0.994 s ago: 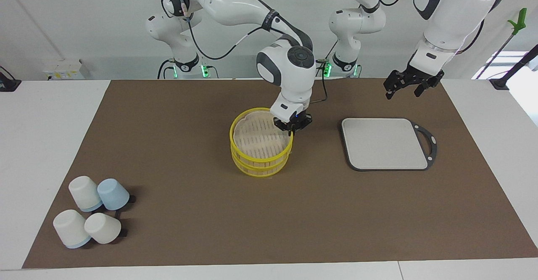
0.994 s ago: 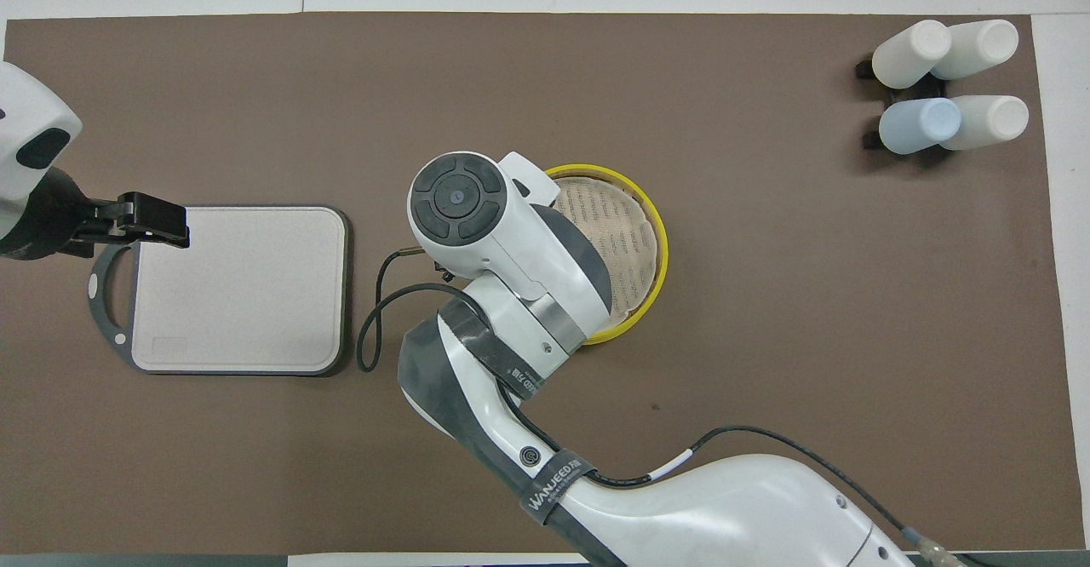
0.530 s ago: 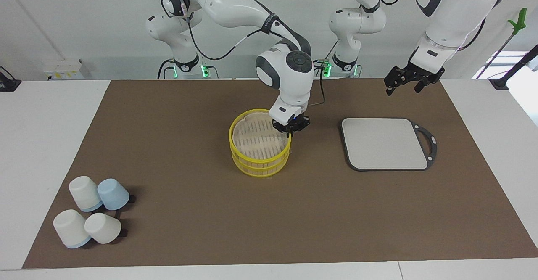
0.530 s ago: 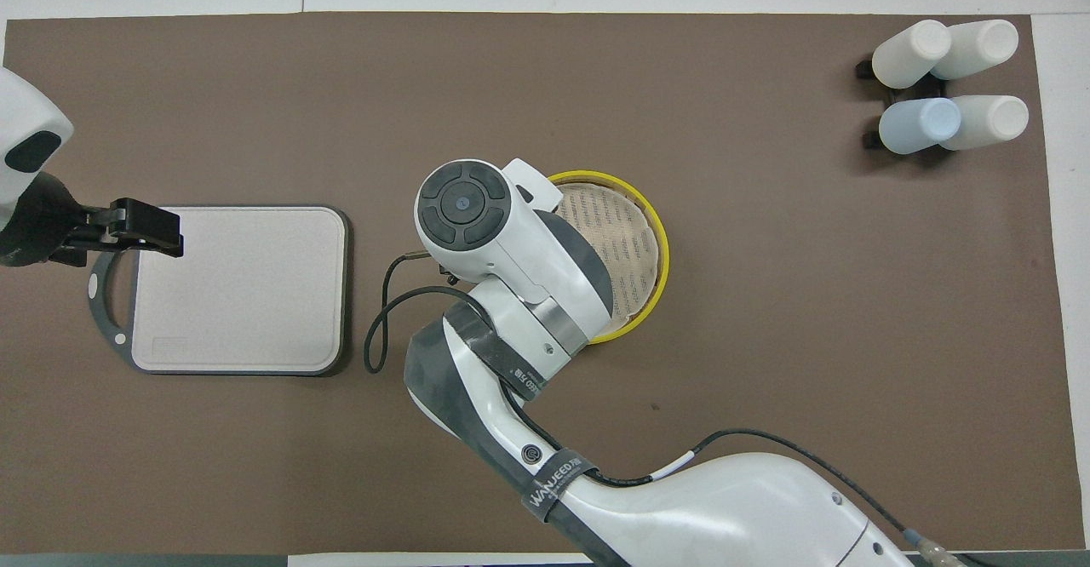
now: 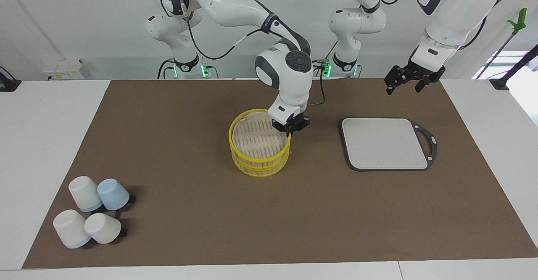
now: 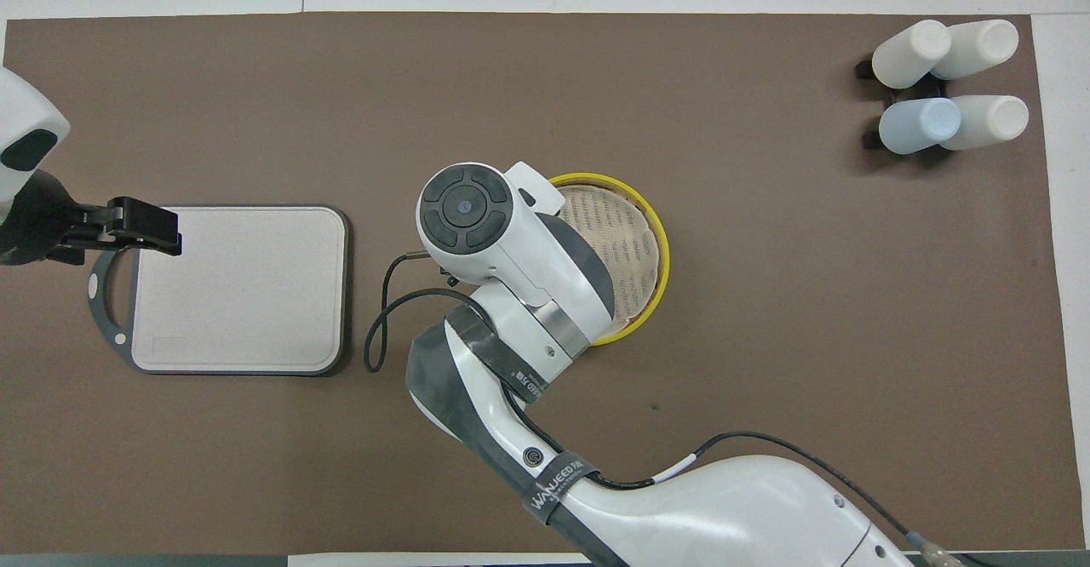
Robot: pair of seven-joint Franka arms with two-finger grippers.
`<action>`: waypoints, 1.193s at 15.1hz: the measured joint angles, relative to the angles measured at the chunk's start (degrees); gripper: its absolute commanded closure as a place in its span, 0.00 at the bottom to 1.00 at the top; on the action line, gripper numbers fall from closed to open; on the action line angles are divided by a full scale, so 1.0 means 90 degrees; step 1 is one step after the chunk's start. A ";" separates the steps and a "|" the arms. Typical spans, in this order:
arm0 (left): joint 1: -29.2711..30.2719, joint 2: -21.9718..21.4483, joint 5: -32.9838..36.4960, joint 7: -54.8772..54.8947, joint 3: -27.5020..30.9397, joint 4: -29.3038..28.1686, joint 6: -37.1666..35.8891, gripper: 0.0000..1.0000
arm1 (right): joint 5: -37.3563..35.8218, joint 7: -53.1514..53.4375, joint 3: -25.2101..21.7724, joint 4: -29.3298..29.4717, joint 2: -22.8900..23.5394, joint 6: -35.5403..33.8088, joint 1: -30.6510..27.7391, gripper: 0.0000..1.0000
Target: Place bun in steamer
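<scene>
From across the table, the steamer sits mid-mat, well clear of every edge of the counter, two yellow-rimmed tiers stacked. The right gripper is down at the steamer's rim on the side toward the left arm's end; its jaws are nearly closed, gripping the rim. No bun shows anywhere, neither on the slatted floor nor on the board, which lies bare between the steamer and the left arm's end. The left gripper waits in the air over the board's handle end, jaws spread, empty. Four cups cluster at the corner farthest from the robots, at the right arm's end. From above, the right arm covers much of the steamer; the visible floor is empty, and the left gripper hangs over the board. A bun, I'd judge, is light and soft: pinch it gently across the middle.
</scene>
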 measured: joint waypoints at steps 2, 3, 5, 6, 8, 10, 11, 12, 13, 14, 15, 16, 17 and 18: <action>0.0000 0.0000 0.0000 0.0009 0.0001 0.0017 0.0000 0.00 | 0.0000 0.0005 0.0000 -0.0018 -0.0010 0.0018 0.0000 0.82; 0.0000 0.0000 0.0000 0.0017 0.0001 0.0020 0.0000 0.00 | 0.0000 0.0006 0.0000 -0.0021 -0.0011 0.0019 0.0000 0.64; 0.0000 0.0000 0.0000 0.0048 0.0007 0.0021 0.0000 0.00 | 0.0000 0.0031 -0.0008 -0.0054 -0.0014 0.0014 -0.0003 0.53; 0.0000 0.0000 0.0000 0.0060 0.0009 0.0021 0.0000 0.00 | 0.0000 0.0034 -0.0013 -0.0070 -0.0014 0.0014 -0.0009 0.35; 0.0000 0.0000 0.0000 0.0100 0.0011 0.0022 0.0001 0.00 | 0.0000 0.0034 -0.0025 -0.0092 -0.0014 0.0013 -0.0034 0.00; 0.0000 0.0000 0.0000 0.0133 0.0011 0.0027 0.0001 0.00 | -0.0001 0.0034 -0.0047 -0.0096 -0.0018 0.0013 -0.0041 0.00; 0.0000 0.0000 0.0000 0.0138 0.0012 0.0028 0.0001 0.00 | 0.0000 0.0034 -0.0054 -0.0091 -0.0035 0.0014 -0.0043 0.00; 0.0000 0.0000 0.0000 0.0141 0.0014 0.0029 0.0002 0.00 | -0.0001 0.0034 -0.0065 -0.0083 -0.0083 0.0014 -0.0058 0.00; 0.0000 0.0000 0.0000 0.0144 0.0016 0.0029 0.0002 0.00 | -0.0001 0.0034 -0.0069 -0.0076 -0.0172 0.0014 -0.0109 0.00; 0.0000 0.0000 0.0000 0.0147 0.0017 0.0030 0.0002 0.00 | -0.0001 0.0033 -0.0073 -0.0070 -0.0299 0.0007 -0.0202 0.00; 0.0000 0.0000 0.0000 0.0147 0.0017 0.0031 0.0003 0.00 | -0.0001 0.0011 -0.0074 -0.0064 -0.0459 -0.0042 -0.0319 0.00; 0.0000 0.0000 0.0000 0.0147 0.0017 0.0032 0.0003 0.00 | -0.0001 -0.0048 -0.0074 -0.0057 -0.0638 -0.0153 -0.0454 0.00; 0.0000 0.0000 0.0000 0.0147 0.0017 0.0032 0.0003 0.00 | -0.0001 -0.0155 -0.0074 -0.0046 -0.0835 -0.0334 -0.0602 0.00; 0.0000 0.0000 0.0000 0.0148 0.0018 0.0032 0.0004 0.00 | -0.0002 -0.0316 -0.0075 -0.0033 -0.1051 -0.0625 -0.0768 0.00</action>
